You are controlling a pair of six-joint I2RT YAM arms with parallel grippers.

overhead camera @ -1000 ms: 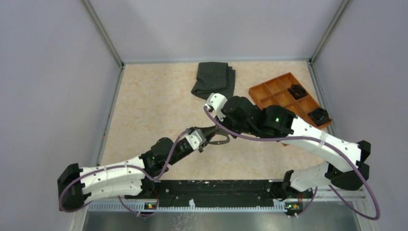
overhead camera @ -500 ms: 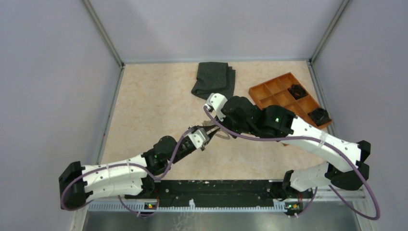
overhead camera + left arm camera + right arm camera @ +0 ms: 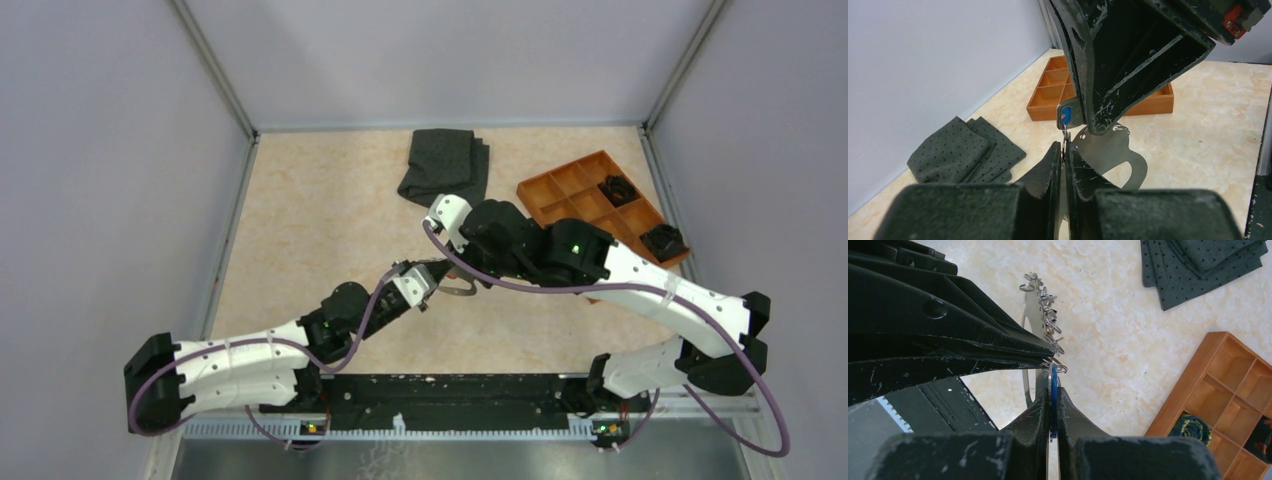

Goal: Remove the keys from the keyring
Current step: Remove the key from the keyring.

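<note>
Seen from above, both arms meet over the middle of the table (image 3: 300, 220), with the keyring (image 3: 462, 291) hanging between them.

From the left wrist, the left hand (image 3: 1064, 162) is pinched on the keyring's thin plate, a blue key (image 3: 1066, 113) just above.

From the right wrist, the right hand (image 3: 1052, 397) is clenched on that key's head. The parts look light, stiff and slippery, and the plastic head looks like the surest hold.

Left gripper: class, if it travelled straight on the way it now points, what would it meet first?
Almost at once, the blue-headed metal key pinched in the black right gripper, just beyond the left gripper's tips, which pinch the flat silver metal keyring. Depth is uncertain.
</note>
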